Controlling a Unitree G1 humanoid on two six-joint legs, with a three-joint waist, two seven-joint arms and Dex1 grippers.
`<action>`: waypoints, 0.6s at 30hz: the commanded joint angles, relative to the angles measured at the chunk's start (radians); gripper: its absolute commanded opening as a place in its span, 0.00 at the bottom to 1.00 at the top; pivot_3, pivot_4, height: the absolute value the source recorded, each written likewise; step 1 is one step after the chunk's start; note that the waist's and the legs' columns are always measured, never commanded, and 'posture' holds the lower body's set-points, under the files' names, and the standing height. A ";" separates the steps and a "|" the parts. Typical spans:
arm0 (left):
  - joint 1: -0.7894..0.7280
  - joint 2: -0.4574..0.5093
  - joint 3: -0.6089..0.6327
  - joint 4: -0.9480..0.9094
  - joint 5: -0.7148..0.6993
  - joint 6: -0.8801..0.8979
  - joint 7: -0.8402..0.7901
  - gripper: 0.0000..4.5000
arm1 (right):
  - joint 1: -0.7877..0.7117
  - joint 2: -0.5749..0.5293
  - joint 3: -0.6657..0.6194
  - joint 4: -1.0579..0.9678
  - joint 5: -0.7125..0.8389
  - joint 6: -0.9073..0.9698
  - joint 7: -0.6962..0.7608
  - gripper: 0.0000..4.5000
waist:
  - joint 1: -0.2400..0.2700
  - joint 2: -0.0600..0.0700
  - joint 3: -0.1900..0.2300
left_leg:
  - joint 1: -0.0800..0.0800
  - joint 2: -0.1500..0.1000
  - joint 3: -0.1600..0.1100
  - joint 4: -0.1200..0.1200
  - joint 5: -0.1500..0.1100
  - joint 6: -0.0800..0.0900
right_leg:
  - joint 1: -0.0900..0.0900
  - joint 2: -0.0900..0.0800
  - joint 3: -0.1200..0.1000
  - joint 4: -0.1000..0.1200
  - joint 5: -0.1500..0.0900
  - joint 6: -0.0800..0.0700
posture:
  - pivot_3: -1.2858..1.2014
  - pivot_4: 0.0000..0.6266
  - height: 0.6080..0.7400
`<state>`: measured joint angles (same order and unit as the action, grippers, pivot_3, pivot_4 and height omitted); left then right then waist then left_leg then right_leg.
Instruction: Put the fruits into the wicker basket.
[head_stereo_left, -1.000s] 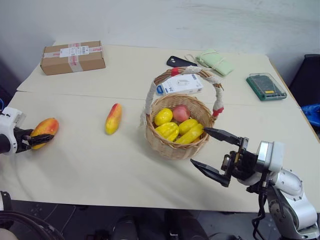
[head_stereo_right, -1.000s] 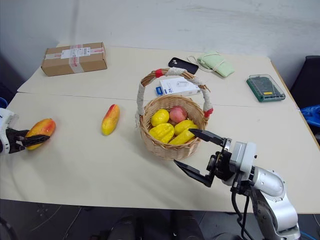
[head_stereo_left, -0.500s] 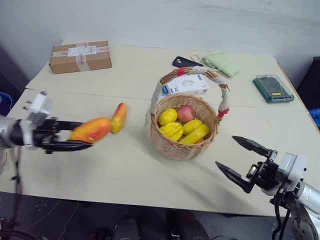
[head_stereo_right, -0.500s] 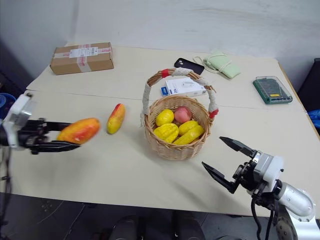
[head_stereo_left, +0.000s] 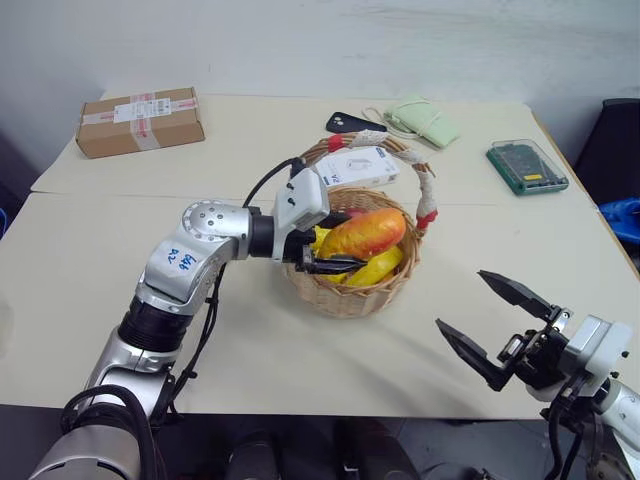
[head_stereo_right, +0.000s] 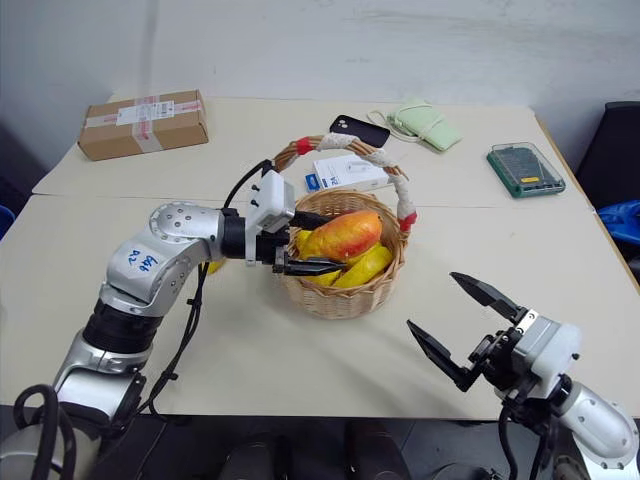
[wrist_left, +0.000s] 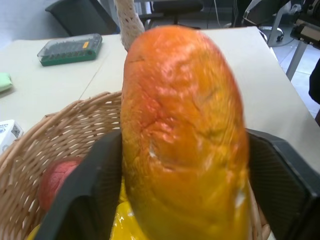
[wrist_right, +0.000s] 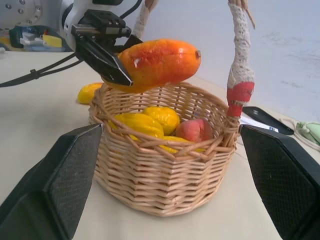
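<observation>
mango (head_stereo_left: 362, 232): plump, orange-yellow with a red blush; we see it over the wicker basket (head_stereo_left: 350, 297)
left gripper (head_stereo_left: 335, 250): fingers bracket the mango, grip unclear
right gripper (head_stereo_left: 492, 321): spread wide

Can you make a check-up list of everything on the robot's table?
Surface: beige table, seam across it.
Job's things: plump mango held over wicker basket; slim mango on table beside basket; yellow fruits and a red one inside.
Clutter: cardboard box, white box, black phone, green pouch, green case.
Grippers: left pincer grips plump mango; right pincer open, empty.
Cables: black cable on left arm.
Surroundings: white wall.
</observation>
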<state>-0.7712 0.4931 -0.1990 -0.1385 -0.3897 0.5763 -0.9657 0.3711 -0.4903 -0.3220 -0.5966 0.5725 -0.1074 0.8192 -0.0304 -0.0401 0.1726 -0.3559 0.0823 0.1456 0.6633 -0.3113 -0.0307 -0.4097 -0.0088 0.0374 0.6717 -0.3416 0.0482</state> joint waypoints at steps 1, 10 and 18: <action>0.028 0.004 0.095 -0.046 -0.082 -0.039 -0.038 0.99 | 0.005 0.003 -0.003 -0.038 0.007 -0.009 -0.013 1.00 | 0.002 0.000 0.000 | 0.000 0.000 0.000 0.000 0.000 0.000 | 0.000 0.000 0.000 0.000 0.000 0.000 | 0.52 0.24 1.00; 0.347 0.304 0.548 0.146 -0.228 -0.051 -0.155 0.99 | -0.146 -0.052 0.065 -0.064 0.104 0.075 0.006 1.00 | -0.026 0.002 0.001 | 0.004 0.001 -0.002 -0.001 -0.001 -0.003 | 0.000 0.001 0.002 0.004 -0.003 -0.004 | 0.52 0.24 1.00; 0.548 0.497 0.757 0.686 -0.096 -0.141 -0.042 0.99 | -0.341 -0.086 0.152 -0.149 0.174 0.215 -0.053 1.00 | -0.025 -0.001 0.001 | 0.003 0.001 -0.002 -0.002 -0.004 -0.001 | -0.003 -0.001 0.000 0.003 -0.004 -0.006 | 0.52 0.24 1.00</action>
<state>-0.2338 0.9572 0.5290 0.5044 -0.5005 0.4289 -1.0120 0.0415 -0.5632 -0.1761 -0.7031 0.7190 0.0883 0.7736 -0.0558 -0.0416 0.1736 -0.3534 0.0838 0.1440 0.6616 -0.3159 -0.0313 -0.4124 -0.0099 0.0370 0.6740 -0.3453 0.0422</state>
